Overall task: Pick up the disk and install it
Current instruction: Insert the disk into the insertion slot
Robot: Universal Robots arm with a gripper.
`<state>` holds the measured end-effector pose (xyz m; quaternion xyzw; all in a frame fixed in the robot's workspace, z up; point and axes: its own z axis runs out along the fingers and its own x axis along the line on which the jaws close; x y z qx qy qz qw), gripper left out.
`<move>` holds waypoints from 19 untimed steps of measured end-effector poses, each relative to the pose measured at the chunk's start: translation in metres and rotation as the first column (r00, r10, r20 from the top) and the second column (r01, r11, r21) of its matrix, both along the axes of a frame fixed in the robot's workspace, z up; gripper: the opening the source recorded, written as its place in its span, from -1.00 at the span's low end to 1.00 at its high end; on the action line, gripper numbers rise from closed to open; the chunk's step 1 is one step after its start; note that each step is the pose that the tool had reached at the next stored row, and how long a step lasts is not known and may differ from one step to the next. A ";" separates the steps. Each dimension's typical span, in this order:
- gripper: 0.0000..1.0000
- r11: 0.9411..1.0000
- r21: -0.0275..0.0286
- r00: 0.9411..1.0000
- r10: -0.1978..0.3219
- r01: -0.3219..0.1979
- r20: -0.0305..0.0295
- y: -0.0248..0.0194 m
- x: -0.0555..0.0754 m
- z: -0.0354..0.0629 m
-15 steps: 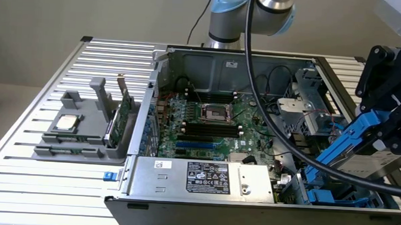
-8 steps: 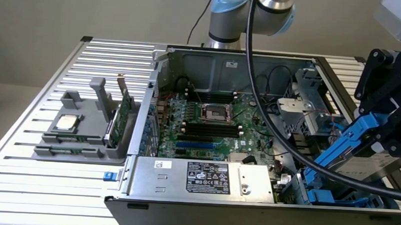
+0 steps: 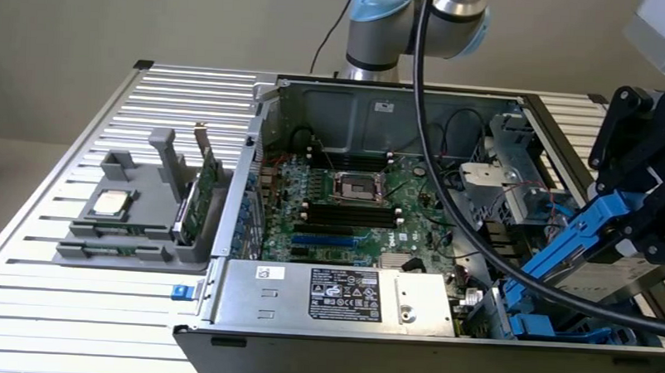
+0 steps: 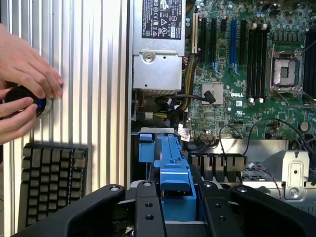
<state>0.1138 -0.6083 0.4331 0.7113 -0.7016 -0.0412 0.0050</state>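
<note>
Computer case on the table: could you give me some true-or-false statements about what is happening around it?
1. The claw grips the disk in its blue frame. True.
2. The disk lies flat. False: it hangs tilted over the corner of the computer case at the exterior view's right.
3. The computer case is closed. False: it is open, and the green circuit board inside shows.
4. A small square chip sits in the grey tray beside the case. True.
5. A person's hand is over the table, near a keyboard. True.
</note>
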 end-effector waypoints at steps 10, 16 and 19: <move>-0.34 1.000 0.000 1.000 0.000 0.000 -0.001 0.0000 0.001 -0.0021; -0.34 1.000 0.000 1.000 0.000 0.000 -0.001 0.0000 0.001 -0.0039; -0.34 1.000 0.000 1.000 0.000 0.000 -0.001 0.0000 0.001 -0.0049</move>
